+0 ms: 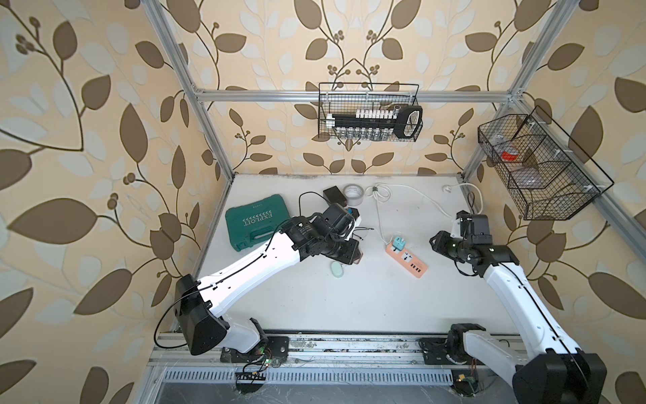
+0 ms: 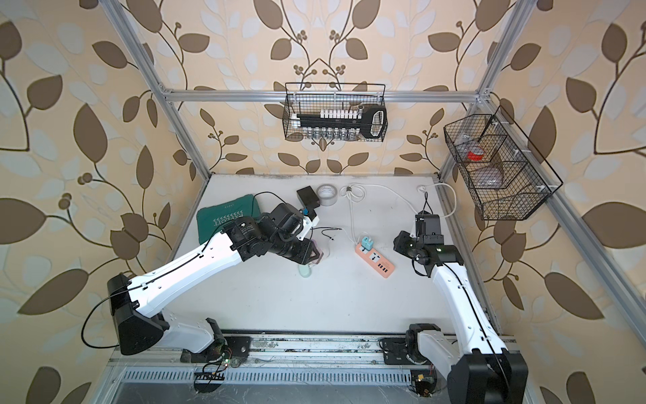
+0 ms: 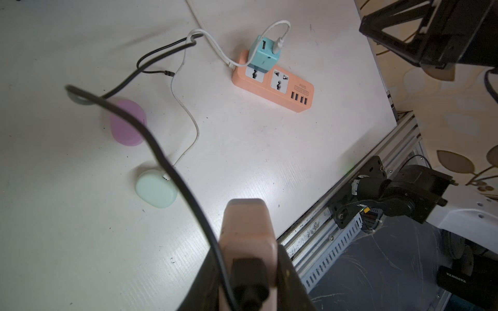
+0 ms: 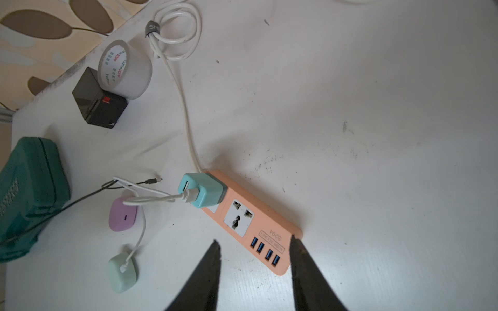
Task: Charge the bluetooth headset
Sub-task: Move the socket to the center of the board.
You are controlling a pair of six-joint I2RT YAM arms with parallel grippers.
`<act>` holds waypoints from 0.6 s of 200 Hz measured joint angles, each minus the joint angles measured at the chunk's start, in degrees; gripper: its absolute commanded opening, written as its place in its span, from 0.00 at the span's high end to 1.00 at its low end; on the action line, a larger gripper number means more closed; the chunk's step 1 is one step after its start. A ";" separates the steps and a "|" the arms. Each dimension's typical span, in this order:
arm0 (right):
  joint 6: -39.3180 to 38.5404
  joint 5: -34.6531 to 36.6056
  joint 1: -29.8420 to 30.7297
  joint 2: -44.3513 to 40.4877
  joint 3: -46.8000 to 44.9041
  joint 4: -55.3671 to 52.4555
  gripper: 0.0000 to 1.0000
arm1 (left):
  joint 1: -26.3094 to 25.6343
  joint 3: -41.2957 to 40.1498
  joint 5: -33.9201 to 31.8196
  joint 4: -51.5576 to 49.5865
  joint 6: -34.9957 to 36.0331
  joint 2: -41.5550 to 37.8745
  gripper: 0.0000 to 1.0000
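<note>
Left gripper (image 3: 248, 269): clamped on a peach adapter (image 3: 246, 226) with a black cable (image 3: 151, 140) plugged into it. Right gripper (image 4: 254, 239): jaws stood apart, empty, over the USB end of the strip (image 4: 269, 215). Mint case (image 4: 122, 272): lay on the table (image 4: 377, 134) near a purple case (image 4: 122, 215), joined by a white cable (image 4: 140, 237) to the teal charger (image 4: 202, 194) in the strip.

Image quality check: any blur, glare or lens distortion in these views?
Both top views: wide-angle bowing, frame posts splay outward; light even. Left wrist: peach adapter and its black cable are out of focus near the lens; sheen on the table. Right wrist: power strip sharp, right gripper a dark silhouette.
</note>
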 measured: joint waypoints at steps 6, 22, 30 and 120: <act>0.17 0.07 -0.11 1.20 -0.13 0.85 0.62 | 0.00 0.00 0.00 0.00 0.00 0.00 0.99; 0.57 0.00 -0.59 4.50 -0.28 3.37 0.63 | 0.00 -0.15 0.00 0.11 0.00 -0.02 0.99; 0.68 -0.13 -0.96 6.21 -0.31 4.63 0.63 | 0.00 -0.37 0.00 0.24 0.00 -0.04 0.98; 1.51 -1.70 -2.60 19.74 -6.23 14.21 0.64 | 0.00 -1.11 0.02 2.60 0.00 -0.04 0.98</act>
